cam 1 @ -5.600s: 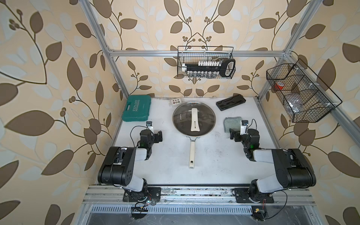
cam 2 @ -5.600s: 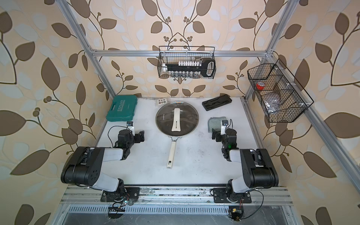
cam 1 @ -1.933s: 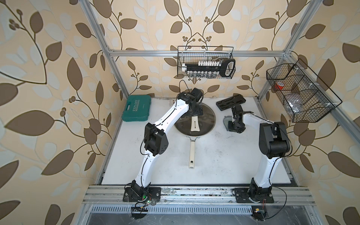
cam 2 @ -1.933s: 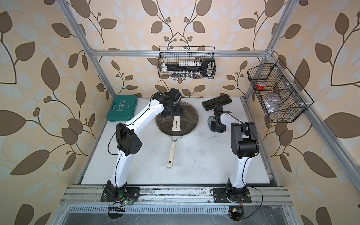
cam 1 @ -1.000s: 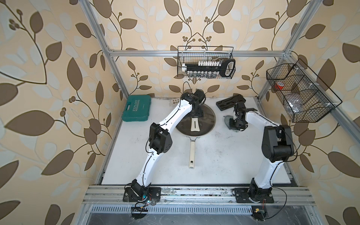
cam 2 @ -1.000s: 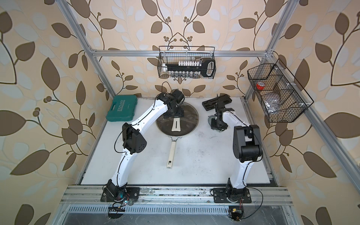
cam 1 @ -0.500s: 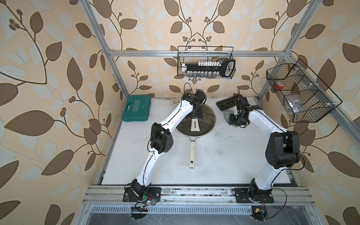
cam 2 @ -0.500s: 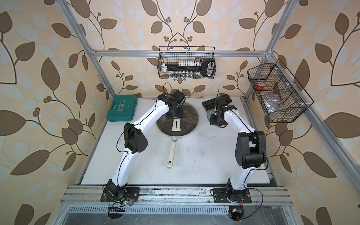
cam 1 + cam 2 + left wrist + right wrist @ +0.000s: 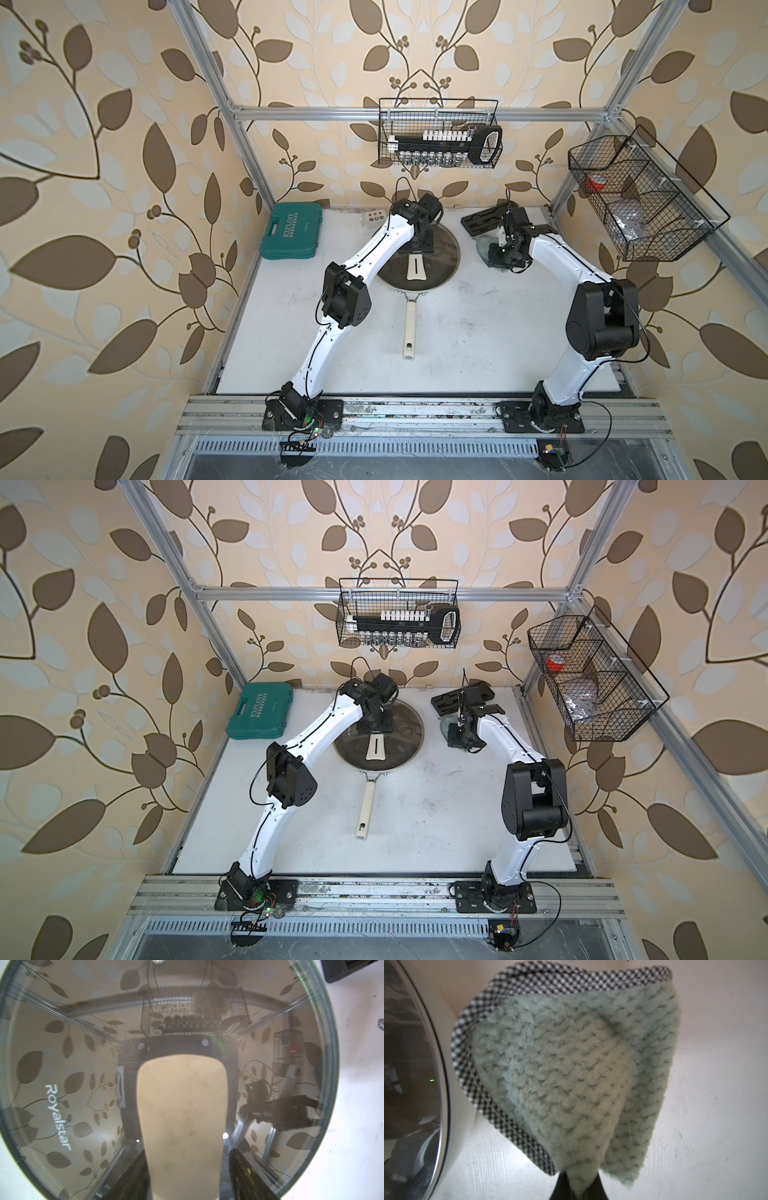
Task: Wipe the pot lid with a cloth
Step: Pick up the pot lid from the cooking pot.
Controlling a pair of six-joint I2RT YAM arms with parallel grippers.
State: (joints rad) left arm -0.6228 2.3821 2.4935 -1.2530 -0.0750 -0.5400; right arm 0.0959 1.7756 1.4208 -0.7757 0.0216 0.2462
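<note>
My right end effector (image 9: 576, 1188) clamps the cloth (image 9: 571, 1064) beside the pot lid (image 9: 409, 1064). My left end effector (image 9: 187, 1178) straddles its handle (image 9: 182, 1105); I cannot tell whether it grips.

Walls (image 9: 104, 291) are standing all around me. They are wearing tan paper with big brown leaves. Shiny silver bars (image 9: 415, 113) are holding the corners together. A white table (image 9: 478, 332) is lying flat under me, and bright light is shining on it. A wire basket (image 9: 386, 124) is hanging on the back wall. A side basket (image 9: 665, 245) is hanging on my right. A green case (image 9: 292, 230) is sitting in the far left corner.
</note>
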